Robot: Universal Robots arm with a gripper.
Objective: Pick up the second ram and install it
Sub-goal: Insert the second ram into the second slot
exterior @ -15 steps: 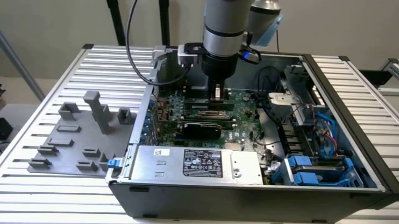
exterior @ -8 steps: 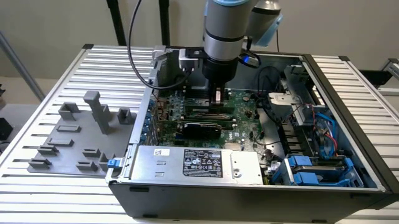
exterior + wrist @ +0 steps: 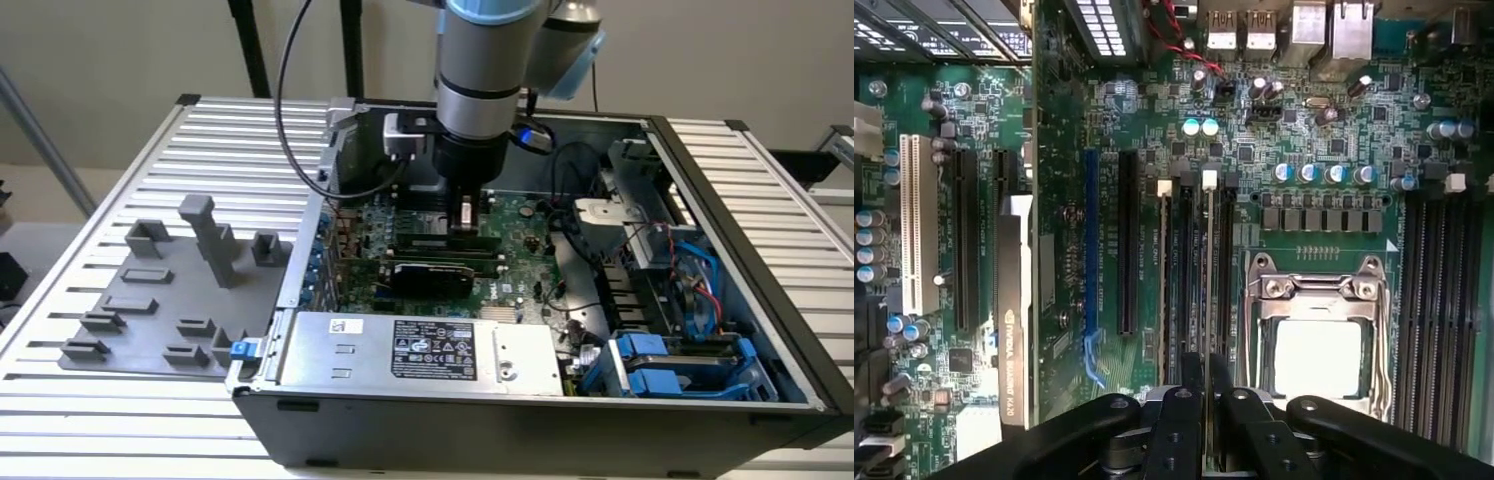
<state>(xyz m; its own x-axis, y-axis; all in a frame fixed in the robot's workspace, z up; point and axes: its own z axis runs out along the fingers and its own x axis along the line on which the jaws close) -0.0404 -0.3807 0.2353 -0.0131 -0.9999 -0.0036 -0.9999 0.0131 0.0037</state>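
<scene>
Claw (image 3: 1206,395) down inside the open PC case (image 3: 747,290), clamped edge-on around the second ram (image 3: 1208,290); fingers (image 3: 1176,420) pinched tight on both sides of the stick's near end. Stick upright on its long edge, lined up with a memory slot on the motherboard (image 3: 1324,140), just beside the CPU socket (image 3: 1316,330), with the slot's white latch (image 3: 1209,180) at the far end. Cannot tell whether fully seated or only resting in the slot. Another white latch (image 3: 1164,187) on the neighbouring slot, that slot apparently holding a stick too, not clear. More dark memory slots (image 3: 1439,300) on the other side of the socket. Black graphics card (image 3: 1014,310) standing on edge in an expansion slot, well apart from the held stick, white PCI slot (image 3: 916,225) beyond it. In the exterior view, arm (image 3: 483,70) coming straight down over the board centre, claw (image 3: 465,222) near the board surface. Silver power supply (image 3: 414,350) along the case's near edge, blue drive caddies (image 3: 667,365) toward the exterior view's right. Grey fixture tray (image 3: 160,300) with upright holders on the slatted worktop (image 3: 80,390) at the exterior view's left, beside the case.
</scene>
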